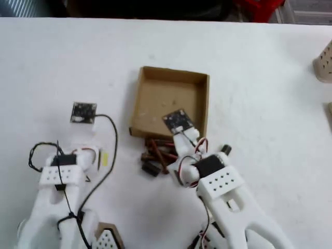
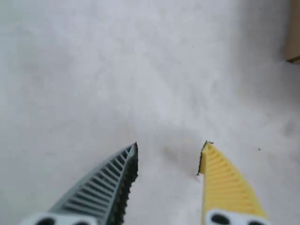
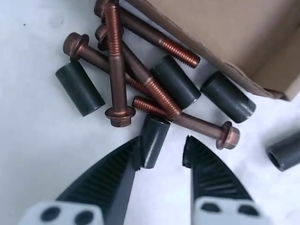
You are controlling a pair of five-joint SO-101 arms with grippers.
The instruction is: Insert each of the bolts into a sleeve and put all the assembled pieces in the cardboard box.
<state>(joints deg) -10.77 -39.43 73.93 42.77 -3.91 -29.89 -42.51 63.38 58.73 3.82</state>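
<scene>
bolts [image 3: 115, 61] and sleeves [image 3: 79, 89] heaped before cardboard box [image 1: 171, 96].

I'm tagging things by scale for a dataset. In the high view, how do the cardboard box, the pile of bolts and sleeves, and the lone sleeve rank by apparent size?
1. cardboard box
2. pile of bolts and sleeves
3. lone sleeve, clearly the smallest

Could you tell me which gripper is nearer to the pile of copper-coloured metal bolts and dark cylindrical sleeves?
Right. The right gripper sits open at the pile, a dark sleeve partly between its fingers; the left gripper is over bare white table, apart from it.
</scene>
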